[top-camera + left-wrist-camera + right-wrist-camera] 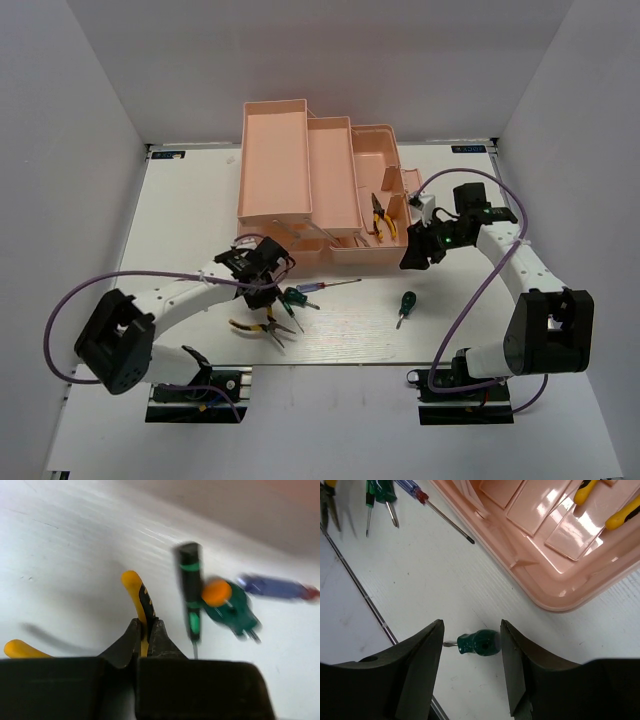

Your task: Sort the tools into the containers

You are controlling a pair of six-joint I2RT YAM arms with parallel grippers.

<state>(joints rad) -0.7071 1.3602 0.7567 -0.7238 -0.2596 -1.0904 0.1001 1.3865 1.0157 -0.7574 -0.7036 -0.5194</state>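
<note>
Tools counted: six.

Pliers, yellow-handled: two. The stowed pliers (383,218) lie in the right-hand compartment of the salmon-pink toolbox (300,160), which stands open in stepped tiers at the far middle of the tabletop (190,200). The gripped pliers (136,587) are held just above the tabletop in front of the toolbox, left of centre, handles spread.

Screwdrivers: four, all on the tabletop.
- The slim black-and-green screwdriver (189,595) lies just beside the gripped pliers.
- The dark green screwdriver (235,611) is close against it. It is blurred in the left wrist view and has an orange patch over it that cannot be identified.
- The red-and-blue screwdriver (330,286) lies next along, its shaft pointing right.
- The stubby green screwdriver (477,642) lies alone, right of centre and well apart from the group.

Left pincer (145,630): fingers together, clamped on one yellow handle of the gripped pliers. The other handle juts free to the left.

Right pincer (472,627): fingers apart and holding nothing. It hangs over the stubby green screwdriver, which shows between the two fingers. The fingers are clear of it. The toolbox's rounded corner is near, to the upper right in that view.
</note>
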